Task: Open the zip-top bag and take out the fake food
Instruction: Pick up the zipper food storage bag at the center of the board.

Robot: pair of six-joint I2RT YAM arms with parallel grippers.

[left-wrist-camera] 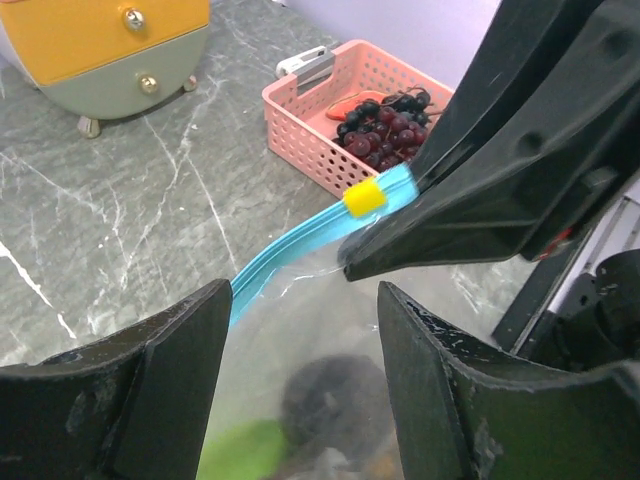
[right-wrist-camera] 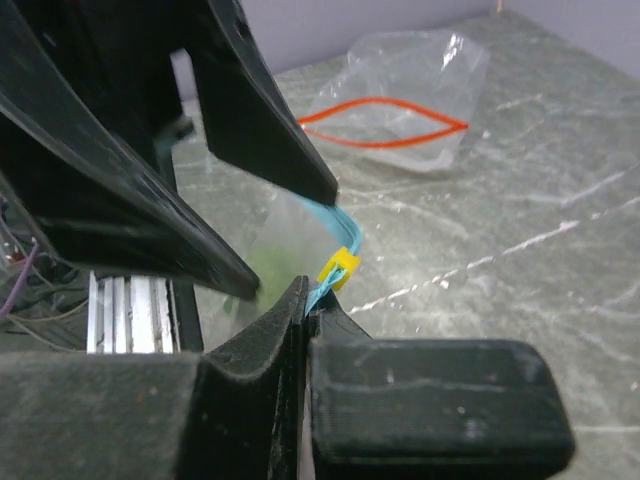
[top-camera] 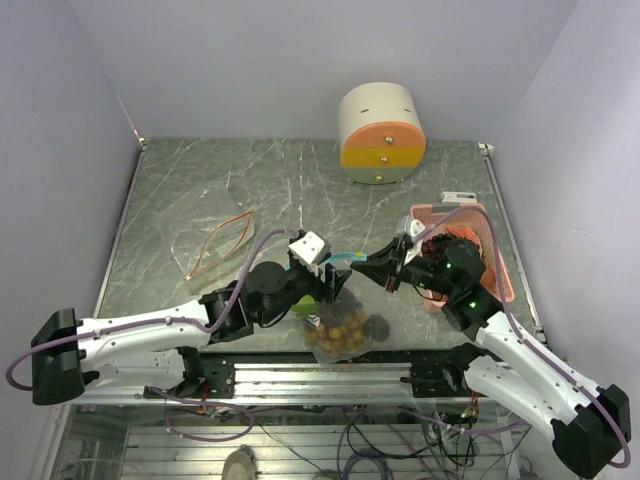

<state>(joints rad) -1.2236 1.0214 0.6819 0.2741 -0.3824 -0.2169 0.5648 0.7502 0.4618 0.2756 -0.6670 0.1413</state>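
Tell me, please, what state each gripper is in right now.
Left gripper: open, jaws empty, near the zip-top bag.
Right gripper: shut on its blue zip strip, by the yellow slider.

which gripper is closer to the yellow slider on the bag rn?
Right. The right gripper is shut on the blue zip strip right beside the slider. The left gripper is open, near the bag farther down the strip.

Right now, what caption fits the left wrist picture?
The right gripper pinches the blue strip of the zip-top bag by the yellow slider; left gripper open.
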